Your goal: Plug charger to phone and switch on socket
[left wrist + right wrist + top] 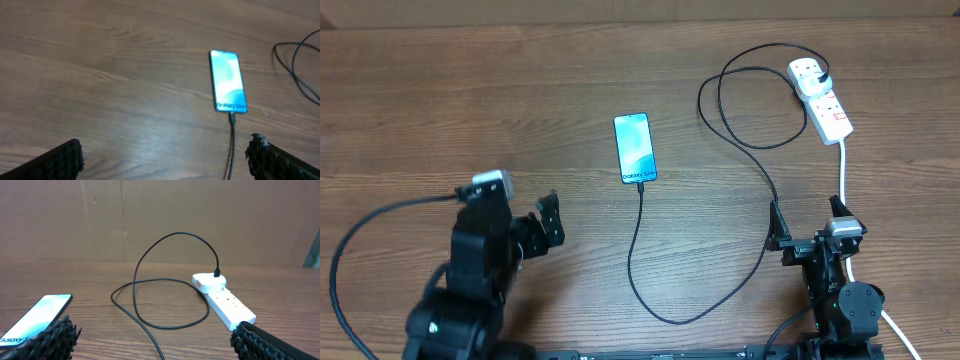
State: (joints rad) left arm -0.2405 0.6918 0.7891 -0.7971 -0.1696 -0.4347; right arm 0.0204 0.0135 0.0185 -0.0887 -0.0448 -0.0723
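The phone (634, 149) lies on the table with its blue screen lit; it also shows in the left wrist view (228, 81) and at the left edge of the right wrist view (31, 319). The black charger cable (642, 270) runs from the phone's near end, loops round and reaches its plug (823, 80) in the white socket strip (825, 101), seen too in the right wrist view (226, 302). The connector sits at the phone's port (231, 116). My left gripper (551, 220) is open and empty, left of the cable. My right gripper (805, 235) is open and empty, near the strip's white cord.
The strip's thick white cord (844, 175) runs down towards the right arm. A brown cardboard wall (160, 220) stands behind the table. The cable's large loop (160, 302) lies between phone and strip.
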